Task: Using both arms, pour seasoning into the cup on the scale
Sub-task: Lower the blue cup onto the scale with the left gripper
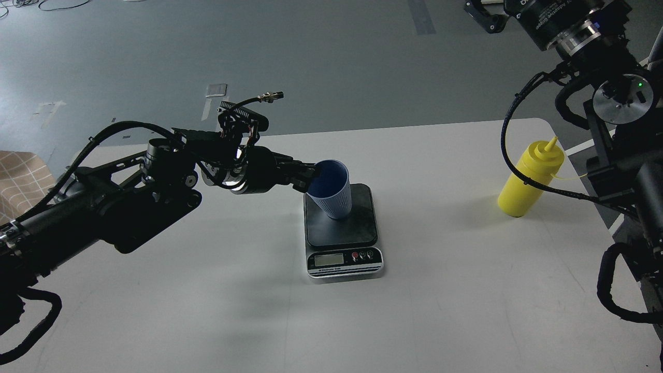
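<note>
Head view, white table (pixel 440 311). L gripper (pixel 306 178) reaches in from the left, fingers closed over the rim of the cup (pixel 330 189), one finger apparently inside. Cup sits on the scale (pixel 343 228), table centre, tilted toward the gripper. R gripper (pixel 484 15) is raised at top right, mostly cut off; can't tell if open. Bottle (pixel 531 178) stands upright near the table's right edge, well apart from the scale, nozzle up, untouched. Judgement: cup looks light, thin-walled, tips easily, so hold gently at the rim. Bottle is soft plastic, likely slick; grip mid-body, since squeezing pushes seasoning out.
</note>
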You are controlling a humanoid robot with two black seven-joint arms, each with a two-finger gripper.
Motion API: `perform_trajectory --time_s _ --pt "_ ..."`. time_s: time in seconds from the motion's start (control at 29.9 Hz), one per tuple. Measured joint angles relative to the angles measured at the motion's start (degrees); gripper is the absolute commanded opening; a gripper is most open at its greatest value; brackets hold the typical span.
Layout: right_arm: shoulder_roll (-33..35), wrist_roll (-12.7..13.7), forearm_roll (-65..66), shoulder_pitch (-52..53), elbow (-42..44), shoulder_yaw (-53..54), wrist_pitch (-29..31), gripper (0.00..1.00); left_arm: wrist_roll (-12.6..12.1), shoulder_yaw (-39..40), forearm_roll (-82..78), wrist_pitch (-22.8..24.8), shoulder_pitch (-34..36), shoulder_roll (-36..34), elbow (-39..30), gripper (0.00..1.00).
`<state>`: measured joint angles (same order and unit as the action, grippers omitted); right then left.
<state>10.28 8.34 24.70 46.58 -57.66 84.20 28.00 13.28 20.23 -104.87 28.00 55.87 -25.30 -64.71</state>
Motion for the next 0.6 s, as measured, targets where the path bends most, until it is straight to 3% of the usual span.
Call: perform_trajectory --time_s 0.07,0.13,0.4,0.6 --pt "0.0 0.0 0.0 0.0 0.0 0.0 0.0 1.00 -0.2 0.0 0.0 0.0 0.1 0.0 0.0 0.05" --pt "0.0 0.0 0.0 0.0 0.0 0.0 0.0 1.00 -0.7 0.0 0.0 0.0 0.1 0.0 -0.1 0.28" --pt "0.0 0.0 0.0 0.0 0.0 0.0 0.0 1.00 -2.1 0.1 0.2 0.0 0.0 0.0 -0.2 0.48" --pt "0.0 0.0 0.0 0.0 0.0 0.0 0.0 1.00 -2.1 0.3 0.5 0.0 0.0 0.0 -0.7 0.79"
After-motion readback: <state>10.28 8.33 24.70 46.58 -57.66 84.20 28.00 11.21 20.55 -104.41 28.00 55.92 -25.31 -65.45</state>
